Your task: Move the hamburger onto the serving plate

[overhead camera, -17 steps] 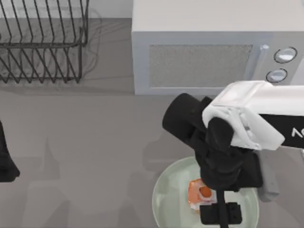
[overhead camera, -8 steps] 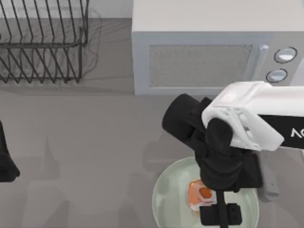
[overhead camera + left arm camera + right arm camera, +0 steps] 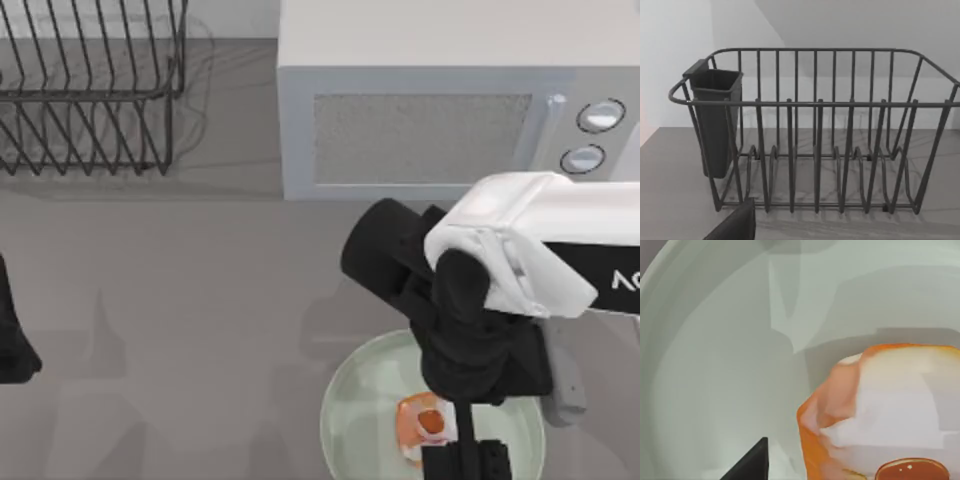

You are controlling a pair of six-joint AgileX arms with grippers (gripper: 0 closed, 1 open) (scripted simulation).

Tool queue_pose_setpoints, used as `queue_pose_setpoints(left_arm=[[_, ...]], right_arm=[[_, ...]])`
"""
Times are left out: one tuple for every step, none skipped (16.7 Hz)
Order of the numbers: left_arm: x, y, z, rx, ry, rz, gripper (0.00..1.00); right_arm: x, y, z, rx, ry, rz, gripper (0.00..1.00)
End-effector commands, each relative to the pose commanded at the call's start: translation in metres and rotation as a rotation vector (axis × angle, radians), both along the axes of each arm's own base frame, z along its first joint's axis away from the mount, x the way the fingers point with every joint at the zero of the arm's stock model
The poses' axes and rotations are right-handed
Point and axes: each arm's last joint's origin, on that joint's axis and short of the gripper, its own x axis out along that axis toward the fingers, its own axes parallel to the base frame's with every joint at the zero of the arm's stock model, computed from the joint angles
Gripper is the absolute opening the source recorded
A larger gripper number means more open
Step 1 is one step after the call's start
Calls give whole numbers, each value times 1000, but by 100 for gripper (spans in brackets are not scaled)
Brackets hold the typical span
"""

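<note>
Dark wire makes up the dish rack (image 3: 815,150) in front of the left gripper (image 3: 12,345), which sits parked at the table's left edge, well apart from the work; I cannot tell how its fingers stand. Further right, beyond the right arm's wrist, a white microwave (image 3: 440,100) stands at the back of the table.

Directly under the right gripper (image 3: 455,445) lies the serving plate (image 3: 350,420), pale mint and glossy, and the hamburger (image 3: 425,425) is within its rim, just at the gripper's fingers. The right wrist view puts the hamburger (image 3: 880,415) close up against the plate's floor (image 3: 715,365), apparently resting there or nearly so. Whether the right gripper clamps the hamburger or has let go, I cannot tell.

By my reading the carry is done. What remains is a confirmed release and lifting the arm clear without dragging the burger.
</note>
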Motion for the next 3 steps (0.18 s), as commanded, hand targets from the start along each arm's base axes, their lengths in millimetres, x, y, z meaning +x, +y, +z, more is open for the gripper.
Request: queue_pose_setpoints(left_arm=[[0,0,0,0,0,0,100],[0,0,0,0,0,0,100],[0,0,0,0,0,0,100]], right_arm=[[0,0,0,0,0,0,100],[0,0,0,0,0,0,100],[0,0,0,0,0,0,100]])
